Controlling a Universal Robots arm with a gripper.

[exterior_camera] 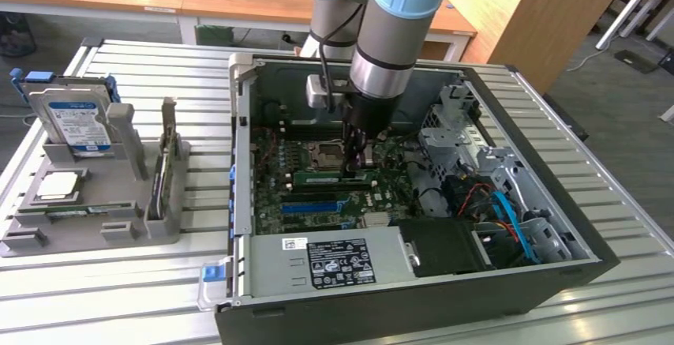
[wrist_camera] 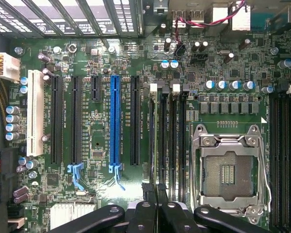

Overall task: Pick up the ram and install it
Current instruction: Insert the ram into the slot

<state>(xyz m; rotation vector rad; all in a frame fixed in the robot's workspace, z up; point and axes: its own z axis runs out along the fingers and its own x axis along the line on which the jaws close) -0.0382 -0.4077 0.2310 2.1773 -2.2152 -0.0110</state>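
Exterior view: open computer case (exterior_camera: 421, 313) on a slatted table, arm (exterior_camera: 384, 53) reaching straight down into it. Green motherboard (exterior_camera: 284, 203) on the case floor. Gripper (exterior_camera: 358, 170) pinched closed on the ram (exterior_camera: 321, 178). The ram is a long, thin green strip, standing on edge at a memory slot, at 6 o'clock of the processor socket (exterior_camera: 328, 153).

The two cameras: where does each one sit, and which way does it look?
Exterior view: off the arm, raised, looking down into the open computer case; the arm and gripper show.
Wrist view: on the wrist, facing down at the motherboard; the gripper shows.
Shared: motherboard, processor socket, gripper.
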